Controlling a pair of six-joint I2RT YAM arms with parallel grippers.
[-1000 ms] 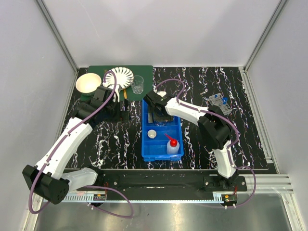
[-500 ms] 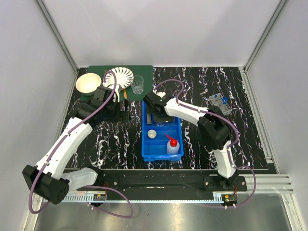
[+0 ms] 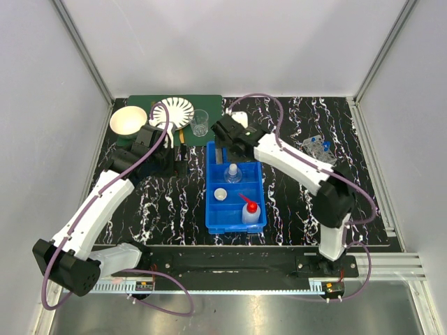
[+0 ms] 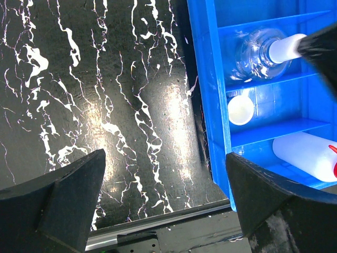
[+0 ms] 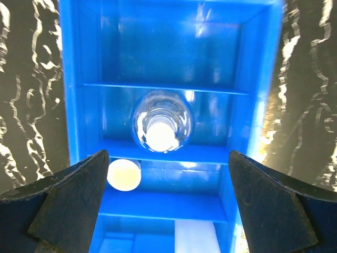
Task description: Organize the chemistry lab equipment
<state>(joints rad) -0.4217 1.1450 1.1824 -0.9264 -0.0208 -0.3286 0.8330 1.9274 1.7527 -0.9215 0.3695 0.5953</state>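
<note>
Hanging over the far half of the blue compartmented bin [image 3: 209, 188], the right gripper [image 5: 166, 158] has its fingers spread wide with nothing between them. Directly beneath it, a clear round-bodied bottle [image 5: 160, 124] with a white cap stands upright in the second compartment from the far end. The next compartment holds a small round lid [image 5: 124, 174], and the nearest holds the white red-nozzled squeeze bottle [image 3: 250, 211].

The left gripper [image 4: 164, 158] is likewise spread and empty, over the marbled table [image 4: 105, 105] just beside the bin.

Outside the bin, a small clear beaker [image 3: 200, 123] stands near the striped plate [image 3: 174, 110]. The clear tube rack [image 3: 318, 149] with blue-capped tubes [image 3: 325, 146] lies well apart on the right.

The beaker looks light, rigid and smooth-walled, so it is likely slippery and easily tipped. A pinch across its rim or upper wall seems safest. The rack is probably stiff but awkward, with loose tubes, so gripping one end wall and keeping it level should suit.
</note>
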